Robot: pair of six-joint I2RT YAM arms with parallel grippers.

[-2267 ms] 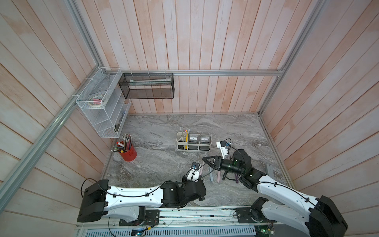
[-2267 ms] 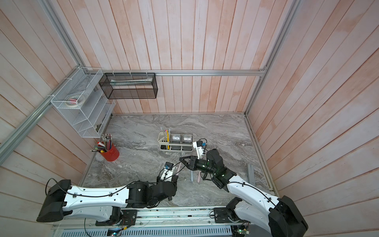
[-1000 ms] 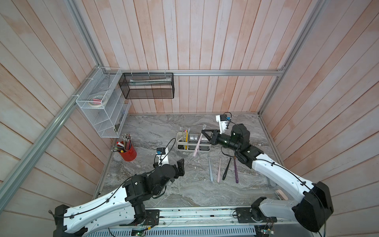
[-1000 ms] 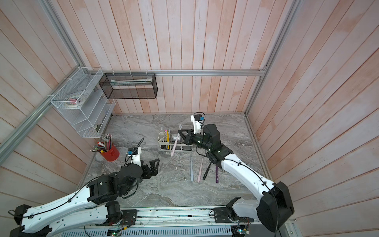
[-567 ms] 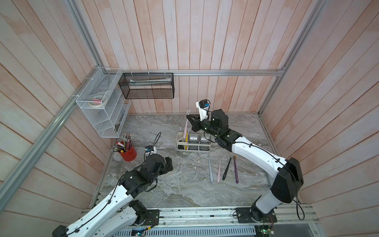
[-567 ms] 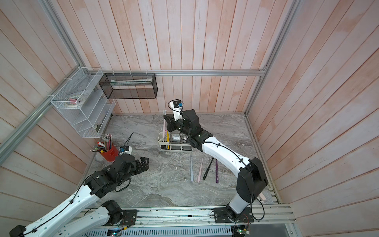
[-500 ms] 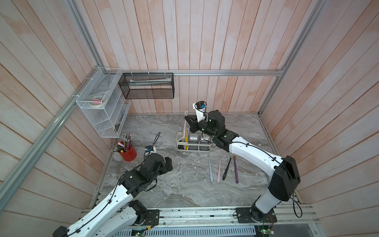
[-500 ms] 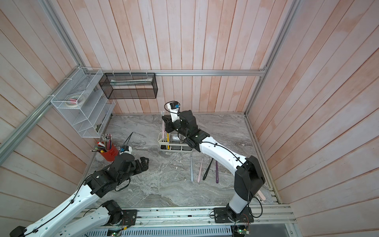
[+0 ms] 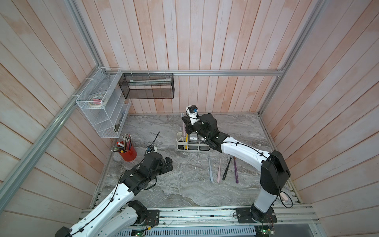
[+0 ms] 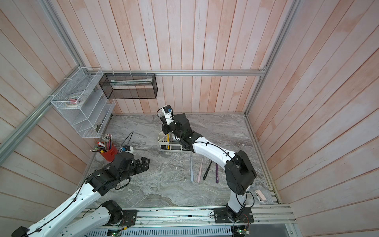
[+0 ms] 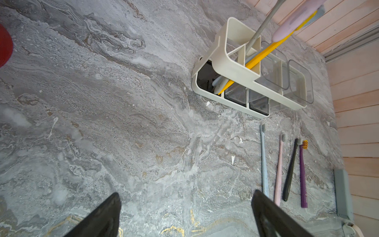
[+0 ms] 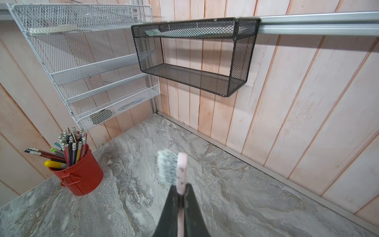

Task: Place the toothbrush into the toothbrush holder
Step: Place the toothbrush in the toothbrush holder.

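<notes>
Left jaws wide apart, right jaws clamped, right arm (image 9: 242, 150) outstretched

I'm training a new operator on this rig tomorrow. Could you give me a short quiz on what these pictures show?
1. True or false: the left gripper is shut on a toothbrush.
2. What does the right gripper hold? A) a yellow pencil. B) a pink plastic toothbrush, bristles up. C) nothing.
3. How many toothbrushes lie flat on the grey marble table, beside the white oblong plastic toothbrush holder?

Key:
1. False: it is open and empty.
2. B.
3. Four: the pale blue toothbrush, the lying pink toothbrush, the black toothbrush and the purple toothbrush.
</notes>
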